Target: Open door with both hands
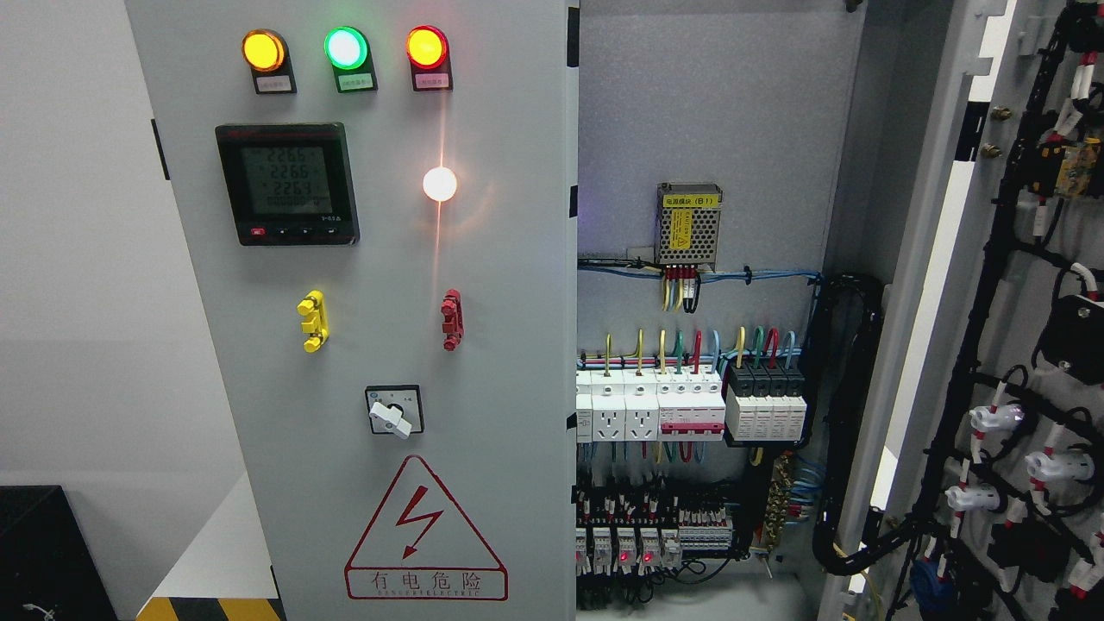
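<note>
I saw neither hand in my camera, so I could not tell how the fingers stood. The right door [992, 345] hung swung wide open, baring breakers [690, 401] inside; the left door [362, 345] with its lamps [345, 48] stayed shut.

Right door [1018, 345] cut off by right edge, wiring only partly seen. Left door [362, 345] cropped top and bottom. Lamp labels [355, 82] too small to read. Lower terminal rows [655, 539] partly hidden behind left door edge.
</note>
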Motion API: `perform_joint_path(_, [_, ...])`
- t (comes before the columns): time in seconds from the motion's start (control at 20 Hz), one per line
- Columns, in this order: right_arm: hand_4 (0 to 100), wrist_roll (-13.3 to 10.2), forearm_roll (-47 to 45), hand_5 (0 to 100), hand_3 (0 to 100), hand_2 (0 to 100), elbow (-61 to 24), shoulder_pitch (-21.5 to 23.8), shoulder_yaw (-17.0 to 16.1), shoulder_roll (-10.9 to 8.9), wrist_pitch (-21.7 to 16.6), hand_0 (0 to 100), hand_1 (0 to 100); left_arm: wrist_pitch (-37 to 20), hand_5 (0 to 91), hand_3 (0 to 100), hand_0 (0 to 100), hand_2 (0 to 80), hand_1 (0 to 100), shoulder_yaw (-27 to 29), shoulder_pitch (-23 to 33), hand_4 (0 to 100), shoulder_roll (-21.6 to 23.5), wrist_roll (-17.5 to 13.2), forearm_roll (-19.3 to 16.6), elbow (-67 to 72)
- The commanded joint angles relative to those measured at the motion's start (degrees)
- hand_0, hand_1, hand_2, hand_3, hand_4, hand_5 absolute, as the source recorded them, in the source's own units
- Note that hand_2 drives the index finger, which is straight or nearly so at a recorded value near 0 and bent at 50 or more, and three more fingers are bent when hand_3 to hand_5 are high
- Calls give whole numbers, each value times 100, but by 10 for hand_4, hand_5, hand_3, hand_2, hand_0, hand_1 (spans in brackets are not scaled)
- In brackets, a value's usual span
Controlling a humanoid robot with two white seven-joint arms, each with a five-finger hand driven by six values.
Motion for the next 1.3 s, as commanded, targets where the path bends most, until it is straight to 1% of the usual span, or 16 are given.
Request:
perform_joint_path(0.0, [0,-10,-8,0,0,0,-1910,-101,37,-92,-54,191,0,0,0,0,0,0,0,123,0,0,-1,3,0,0])
perform_joint_path(0.2, [0,-10,-8,0,0,0,-1910,-391,46,-31,-89,191,0,0,0,0,0,0,0,123,0,0,-1,3,0,0])
perform_joint_path(0.4, [0,-10,1,0,0,0,-1902,-962,55,-13,-80,191,0,0,0,0,0,0,0,123,0,0,-1,3,0,0])
perform_joint_path(0.8, [0,-28,1,0,0,0,-1867,-1929,99,-31,-72,191,0,0,0,0,0,0,0,123,0,0,-1,3,0,0])
perform_joint_path(1.1, [0,-36,10,0,0,0,-1656,-2658,151,-4,253,191,0,0,0,0,0,0,0,123,0,0,-1,3,0,0])
perform_joint_path(1.25, [0,-37,10,0,0,0,-1498,-2966,222,4,280,191,0,0,0,0,0,0,0,123,0,0,-1,3,0,0])
